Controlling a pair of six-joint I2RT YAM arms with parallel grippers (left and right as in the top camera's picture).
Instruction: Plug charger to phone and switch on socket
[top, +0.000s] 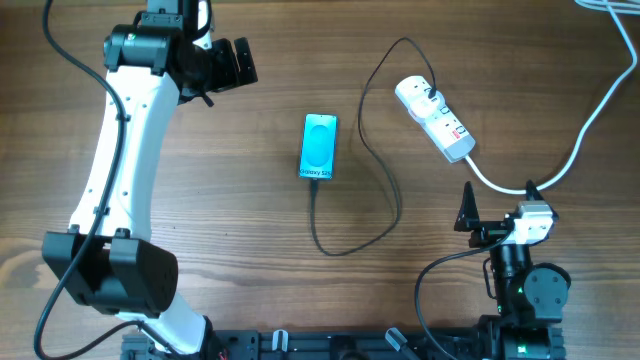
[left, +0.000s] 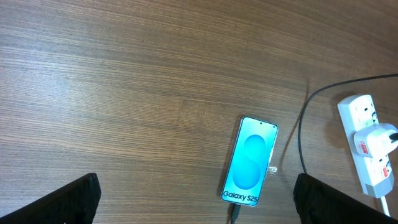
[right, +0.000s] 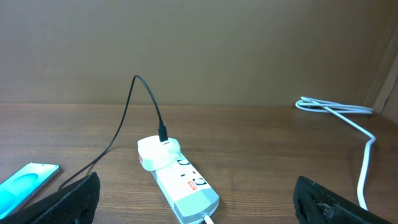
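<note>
The phone (top: 319, 146) lies flat mid-table, teal screen up; the left wrist view shows it (left: 250, 160) with "Galaxy" at its near edge. The charger's thin black cable (top: 380, 170) runs from a white plug (right: 158, 152) in the socket (top: 437, 118), loops across the table, and its connector (left: 235, 214) sits at the phone's bottom edge. My left gripper (top: 243, 62) hangs open, well left of and behind the phone. My right gripper (top: 498, 200) is open just in front of the socket (right: 183, 183), with nothing between its fingers.
The socket's thick white cord (top: 590, 120) curves from its near end off to the back right corner, passing close by my right gripper. In the right wrist view this cord (right: 348, 115) lies at the right. Bare wooden table (top: 250, 220) surrounds the phone.
</note>
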